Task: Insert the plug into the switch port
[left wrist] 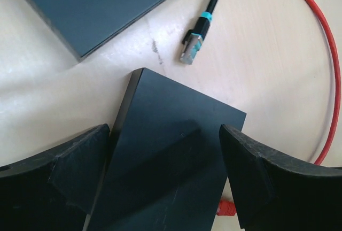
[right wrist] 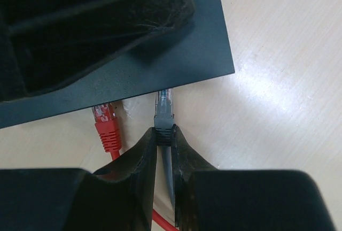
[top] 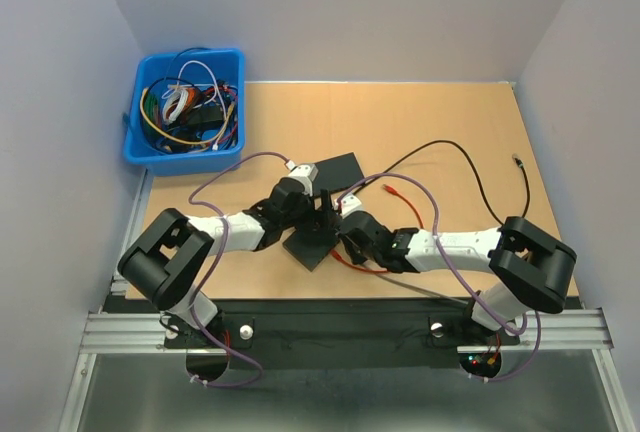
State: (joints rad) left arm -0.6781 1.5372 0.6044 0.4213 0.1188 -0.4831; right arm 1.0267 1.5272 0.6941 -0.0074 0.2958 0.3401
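Observation:
The black switch [left wrist: 171,151] lies flat on the wooden table [top: 440,122], between the two arms [top: 310,249]. My left gripper [left wrist: 164,129] straddles it, a finger beside each long side. My right gripper [right wrist: 164,132] is shut on the boot of a grey plug [right wrist: 163,110]. The plug's clear tip touches the switch's near edge [right wrist: 160,81], at or just inside a port; I cannot tell how deep. A red plug [right wrist: 106,121] sits just left of it, its tip also at that edge. In the top view both grippers [top: 322,214] [top: 345,237] meet over the switch.
A second dark flat box [left wrist: 101,1] lies just beyond the switch. A black plug with a teal band [left wrist: 192,44] rests between them. A red cable [left wrist: 326,65] loops on the right. A blue bin [top: 140,152] of cables stands at the far left.

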